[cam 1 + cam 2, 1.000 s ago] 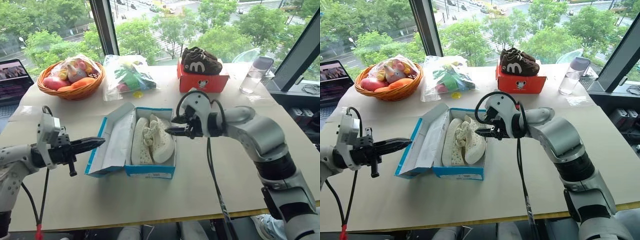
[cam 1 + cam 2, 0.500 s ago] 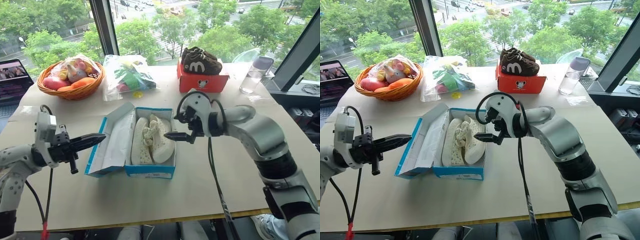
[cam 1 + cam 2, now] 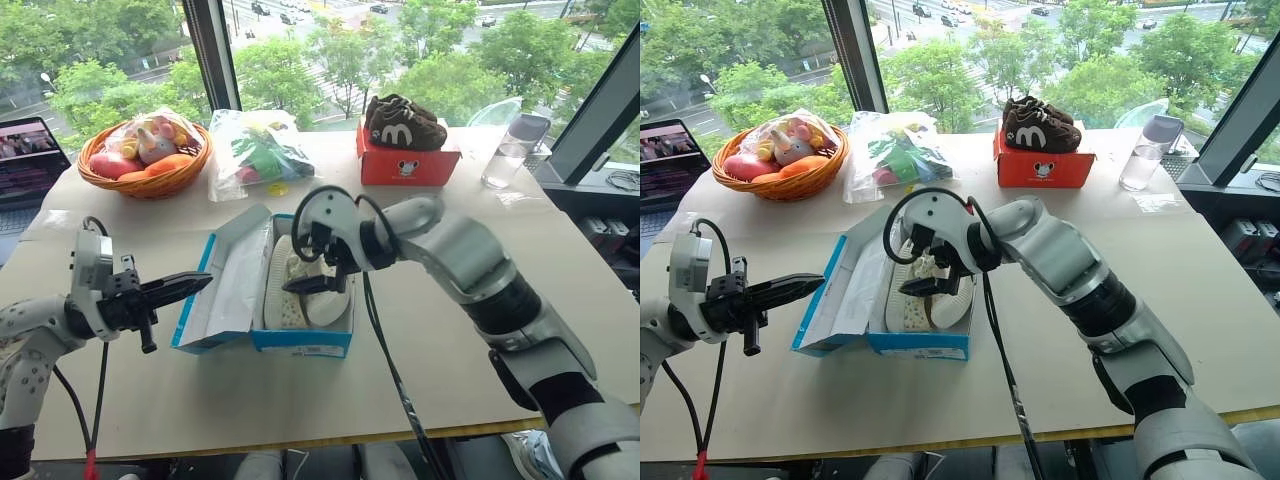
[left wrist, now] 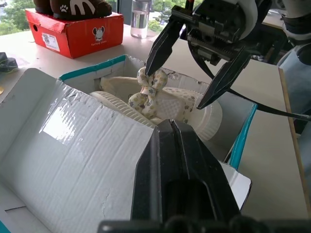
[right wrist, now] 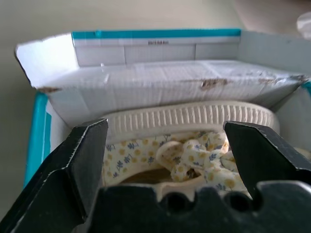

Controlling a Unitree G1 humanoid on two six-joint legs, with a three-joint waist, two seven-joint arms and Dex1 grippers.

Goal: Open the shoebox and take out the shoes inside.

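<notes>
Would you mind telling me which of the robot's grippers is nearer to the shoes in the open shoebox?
The right. The right gripper is open right over the shoes inside the shoebox; the left gripper is shut, outside the box beside its opened lid.

A large white "m" stands on the side of the dark brown shoes [image 3: 402, 122], which sit on top of the red-orange box [image 3: 406, 165]. On the front of that box is a small white emblem of a cartoon mouse-like head; in the left wrist view the same emblem shows beside a white sticker label whose print is too small to read. The shoebox [image 3: 300, 343] carries a white label on its blue front wall, and a line of tiny dark print on its inner flap; neither can be read.
</notes>
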